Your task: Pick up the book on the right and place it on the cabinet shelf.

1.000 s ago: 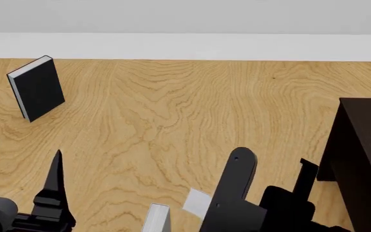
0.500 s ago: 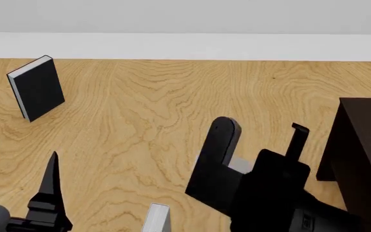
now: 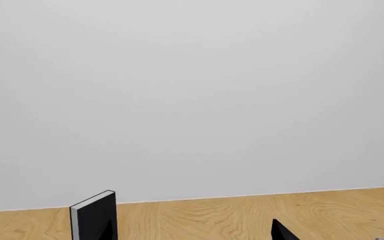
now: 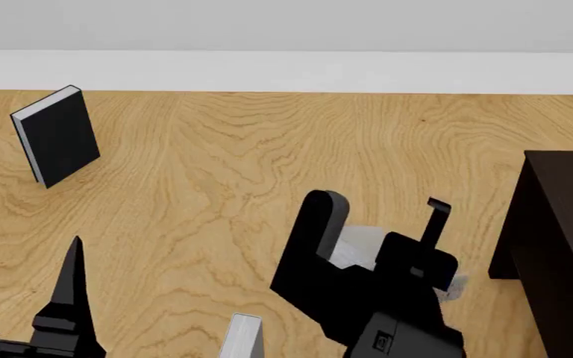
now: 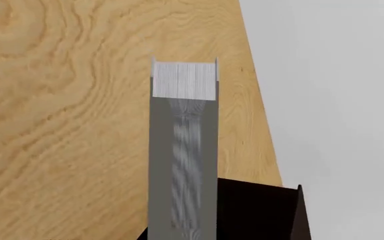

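Book [image 4: 358,246] sat clamped between the fingers of our right gripper [image 4: 376,227], which had closed on its two grey covers; in the right wrist view the same book ran straight out from the camera, white page edges facing us, so we judged the hold square and firm. We held it clear of the wooden table [image 4: 247,164], lifted so that it could travel without dragging. At about three o'clock from the gripper stood the cabinet shelf [image 4: 565,231], close but not yet touching the book; we judged the carry about halfway done, with the sideways move and the setting-down still to come.

Our left gripper [image 4: 27,283] waited at eight o'clock, low and idle, its prongs spread and holding nothing. A paler book [image 4: 241,335] stood at the near edge, and a black-covered book [image 4: 57,136] stood upright far off at ten o'clock.
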Available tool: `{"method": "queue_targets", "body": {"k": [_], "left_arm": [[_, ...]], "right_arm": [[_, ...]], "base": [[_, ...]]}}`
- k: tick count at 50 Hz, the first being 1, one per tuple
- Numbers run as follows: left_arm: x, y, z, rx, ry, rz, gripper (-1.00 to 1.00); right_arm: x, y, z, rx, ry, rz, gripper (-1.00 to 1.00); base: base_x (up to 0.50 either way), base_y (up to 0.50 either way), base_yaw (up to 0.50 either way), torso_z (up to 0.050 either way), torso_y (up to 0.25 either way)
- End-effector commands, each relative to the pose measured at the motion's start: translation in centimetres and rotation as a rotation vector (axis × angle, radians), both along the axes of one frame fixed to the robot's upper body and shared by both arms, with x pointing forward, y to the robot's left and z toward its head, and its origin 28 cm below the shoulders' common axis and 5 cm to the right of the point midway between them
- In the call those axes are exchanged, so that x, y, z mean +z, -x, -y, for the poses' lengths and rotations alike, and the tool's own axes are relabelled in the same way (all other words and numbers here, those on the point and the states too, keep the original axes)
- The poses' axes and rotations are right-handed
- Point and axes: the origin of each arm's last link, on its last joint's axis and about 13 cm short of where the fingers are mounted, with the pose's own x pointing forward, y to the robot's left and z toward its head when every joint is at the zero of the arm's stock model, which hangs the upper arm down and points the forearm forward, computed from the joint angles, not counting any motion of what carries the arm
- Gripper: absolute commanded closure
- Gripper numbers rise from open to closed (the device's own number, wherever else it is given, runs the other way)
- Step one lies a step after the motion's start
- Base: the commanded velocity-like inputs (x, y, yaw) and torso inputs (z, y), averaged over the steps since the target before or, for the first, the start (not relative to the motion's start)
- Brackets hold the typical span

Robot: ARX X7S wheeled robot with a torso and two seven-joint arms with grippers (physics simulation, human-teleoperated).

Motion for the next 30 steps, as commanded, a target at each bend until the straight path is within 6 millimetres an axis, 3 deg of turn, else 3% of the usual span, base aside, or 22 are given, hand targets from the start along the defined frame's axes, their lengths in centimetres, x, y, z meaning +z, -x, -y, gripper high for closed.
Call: {"method": "queue_targets", "body": {"k": [1,30], "left_arm": [[0.0,0.2,-0.2,0.003,0.006,0.007,-1.00],[0.3,0.6,-0.3,0.003,0.016,0.020,-1.00]], "right_arm": [[-1.9,-0.6,-1.3,-0.082,0.129,0.112,1.00],[-4.1,-1.0,-0.7,-0.325,0.397,0.305,1.00]], "base": [[0.00,0.00,0.00,0.000,0.000],[0.00,0.00,0.00,0.001,0.002]]}}
